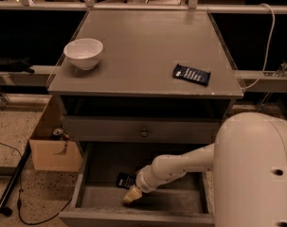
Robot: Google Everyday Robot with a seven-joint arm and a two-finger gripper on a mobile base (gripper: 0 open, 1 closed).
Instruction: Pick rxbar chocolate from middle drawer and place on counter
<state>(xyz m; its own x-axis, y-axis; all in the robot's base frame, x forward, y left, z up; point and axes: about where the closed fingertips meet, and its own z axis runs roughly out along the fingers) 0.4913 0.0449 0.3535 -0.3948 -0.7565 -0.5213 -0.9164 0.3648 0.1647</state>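
**Arm in the drawer:** Your robot's white arm (181, 167) fills the lower right. Its bulky shoulder hides that corner of the cabinet as it extends left and down into the open drawer (176, 200). Above, the grey counter (147, 37) carries two items well apart: a white bowl (84, 52) near the left edge and a navy bar (192, 74) near the right front. Under the counter sits a closed drawer front (110, 129) with a small round knob (144, 133). A cardboard box (50, 150) stands on the floor just left of the cabinet, with a can (58, 133) showing at its top. A pale cable (272, 32) hangs beyond the counter's right side. Inside the drawer, the gripper (132, 196) points down at the floor, left of centre and near the front wall. You cannot tell how wide it stands, but it holds nothing. The rxbar (125, 180) lies flat on the drawer floor just behind the gripper, its right end hidden by the wrist.
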